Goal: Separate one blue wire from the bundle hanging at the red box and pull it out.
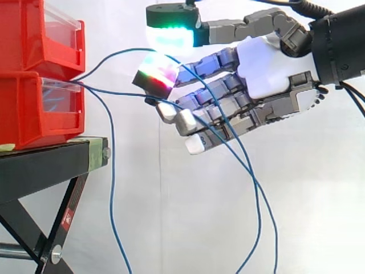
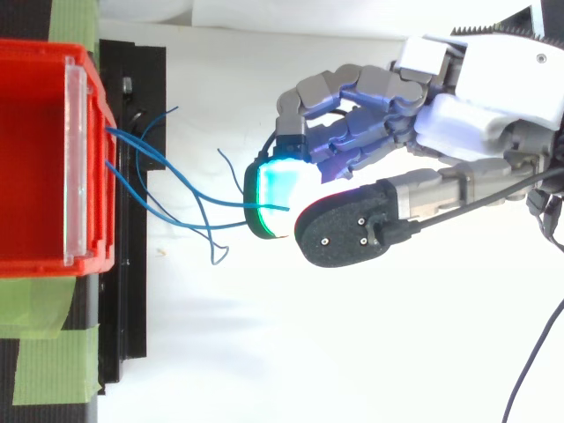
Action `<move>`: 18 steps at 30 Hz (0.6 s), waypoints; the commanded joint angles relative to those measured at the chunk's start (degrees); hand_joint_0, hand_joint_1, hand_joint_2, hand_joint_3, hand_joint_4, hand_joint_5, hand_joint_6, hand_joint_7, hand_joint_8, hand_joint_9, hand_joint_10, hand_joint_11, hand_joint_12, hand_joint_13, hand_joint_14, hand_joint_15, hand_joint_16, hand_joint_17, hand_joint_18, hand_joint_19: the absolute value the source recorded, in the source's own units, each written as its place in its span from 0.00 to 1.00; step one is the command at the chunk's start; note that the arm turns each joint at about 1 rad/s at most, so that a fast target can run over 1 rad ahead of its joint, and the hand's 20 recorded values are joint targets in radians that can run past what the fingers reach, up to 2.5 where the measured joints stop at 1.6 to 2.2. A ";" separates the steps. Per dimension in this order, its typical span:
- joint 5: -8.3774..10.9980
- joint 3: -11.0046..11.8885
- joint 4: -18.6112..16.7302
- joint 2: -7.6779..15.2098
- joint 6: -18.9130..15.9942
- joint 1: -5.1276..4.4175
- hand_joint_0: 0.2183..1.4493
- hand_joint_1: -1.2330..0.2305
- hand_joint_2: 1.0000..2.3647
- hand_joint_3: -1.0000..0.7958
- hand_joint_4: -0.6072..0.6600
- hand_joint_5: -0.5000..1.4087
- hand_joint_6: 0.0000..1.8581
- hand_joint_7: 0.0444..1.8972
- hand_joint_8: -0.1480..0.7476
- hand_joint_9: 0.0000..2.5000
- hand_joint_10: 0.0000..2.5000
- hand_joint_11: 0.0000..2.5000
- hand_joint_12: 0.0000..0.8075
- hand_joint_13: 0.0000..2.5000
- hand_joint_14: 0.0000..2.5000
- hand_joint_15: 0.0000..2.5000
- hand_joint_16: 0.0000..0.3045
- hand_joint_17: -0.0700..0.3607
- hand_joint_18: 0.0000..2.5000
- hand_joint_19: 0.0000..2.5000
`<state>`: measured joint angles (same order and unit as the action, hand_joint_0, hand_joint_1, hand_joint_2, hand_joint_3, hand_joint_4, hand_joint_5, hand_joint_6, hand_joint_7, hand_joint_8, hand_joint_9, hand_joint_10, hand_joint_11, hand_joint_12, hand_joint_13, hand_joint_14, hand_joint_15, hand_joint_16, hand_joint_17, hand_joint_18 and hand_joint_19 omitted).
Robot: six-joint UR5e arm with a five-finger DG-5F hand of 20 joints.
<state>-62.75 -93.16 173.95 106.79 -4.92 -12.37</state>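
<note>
Reaching in from the right edge with the hand (image 1: 268,74), level with the red bins (image 1: 34,74) stacked on the black stand (image 1: 45,165) at the left. Holding the fingers stretched leftward and loosely spread, stepped one below another in the side view, with the thumb (image 1: 239,27) lying along the top. Glowing green at the thumb's pad and in mixed colours at the pad of the topmost finger just beneath, leaving a narrow gap between the two. Pinching a blue wire between them.

Hanging out of the bins' right-hand front as a bundle of blue wires (image 1: 111,188). Arching up in one strand through that gap, then trailing down across the fingers. Running lower in a second strand, also crossing the fingers before dropping away. Falling almost straight down in a third, just right of the stand. Fanning rightward from the bins in the top view (image 2: 176,189), with one strand touching or just beside the glowing pad (image 2: 280,189).
</note>
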 commanded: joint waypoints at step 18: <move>0.44 0.00 0.60 0.09 0.53 -0.03 0.31 0.29 0.03 0.57 0.29 0.18 0.45 0.68 0.45 0.24 0.01 0.41 0.40 0.13 0.01 0.33 0.15 0.39 0.10 0.22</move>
<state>-62.58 -93.16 174.27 106.81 -4.77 -12.38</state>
